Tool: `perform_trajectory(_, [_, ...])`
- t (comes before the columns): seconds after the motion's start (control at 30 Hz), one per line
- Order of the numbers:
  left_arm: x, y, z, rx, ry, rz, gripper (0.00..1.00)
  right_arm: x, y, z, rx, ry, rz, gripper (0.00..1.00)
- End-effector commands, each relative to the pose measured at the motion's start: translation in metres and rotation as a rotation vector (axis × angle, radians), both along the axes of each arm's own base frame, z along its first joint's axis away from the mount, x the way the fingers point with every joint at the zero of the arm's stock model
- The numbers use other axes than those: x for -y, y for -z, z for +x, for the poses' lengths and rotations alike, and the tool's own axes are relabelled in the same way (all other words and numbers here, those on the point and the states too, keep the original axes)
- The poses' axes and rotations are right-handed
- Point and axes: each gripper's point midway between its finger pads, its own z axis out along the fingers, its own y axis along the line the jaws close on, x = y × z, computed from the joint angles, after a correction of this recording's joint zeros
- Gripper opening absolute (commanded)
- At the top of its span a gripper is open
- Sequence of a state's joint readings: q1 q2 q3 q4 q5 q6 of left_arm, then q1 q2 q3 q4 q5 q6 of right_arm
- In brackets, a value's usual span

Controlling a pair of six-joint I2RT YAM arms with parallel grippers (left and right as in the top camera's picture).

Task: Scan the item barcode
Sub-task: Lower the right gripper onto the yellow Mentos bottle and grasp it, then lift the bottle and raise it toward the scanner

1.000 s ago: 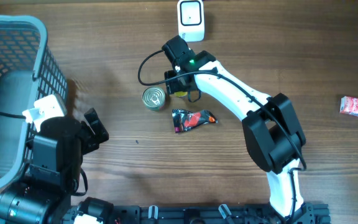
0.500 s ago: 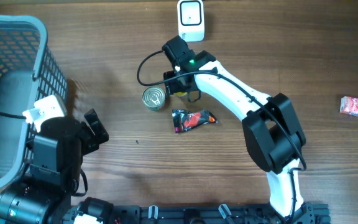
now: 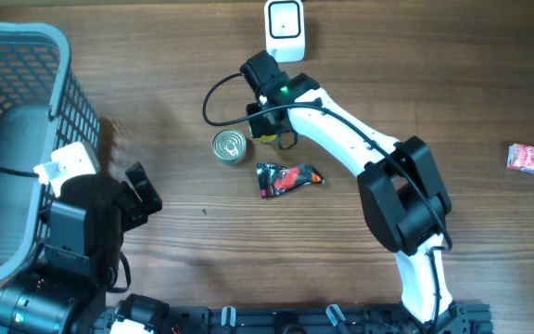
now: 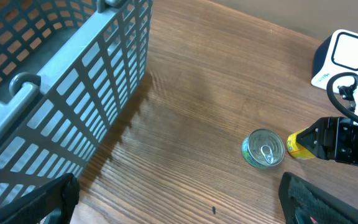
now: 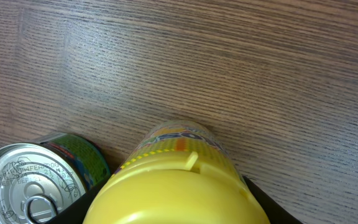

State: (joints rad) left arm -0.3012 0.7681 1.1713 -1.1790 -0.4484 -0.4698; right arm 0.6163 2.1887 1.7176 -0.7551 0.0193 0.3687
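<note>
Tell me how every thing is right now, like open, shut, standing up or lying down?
tin can, upright, lid sealed
yellow bottle, cap shut
right gripper, around the yellow bottle, grip unclear
left gripper, open, empty
scanner, standing, on or off unclear
basket, upright
snack packet, lying flat
red packet, lying flat

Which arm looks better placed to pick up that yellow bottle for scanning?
The right one. Its claw straddles the yellow bottle, beside the tin can and near the white scanner. The left claw sits open over by the basket, holding nothing.
</note>
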Motion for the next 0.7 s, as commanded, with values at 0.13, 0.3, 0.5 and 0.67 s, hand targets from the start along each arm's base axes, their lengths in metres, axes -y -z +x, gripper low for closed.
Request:
perform_trajectory(0.13, [-0.003,-0.002,-0.001,0.005,-0.019,0.002,1.0,0.012,0.028,-0.041,-0.217,-0.021,-0.045,0.41])
perform_trajectory(0.3, [-0.003,-0.002,-0.001,0.005,-0.019,0.001,1.0,0.024,0.0,-0.048,-0.271,-0.057,-0.099,0.36])
perform_trajectory(0.5, [-0.002,-0.002,-0.001,0.004,-0.016,-0.001,1.0,0.022,-0.058,-0.044,-0.264,-0.054,-0.092,0.36])
perform_trajectory(0.67, [-0.003,0.001,-0.004,-0.009,-0.016,0.003,1.0,0.023,-0.116,-0.041,-0.227,-0.004,-0.05,0.36])
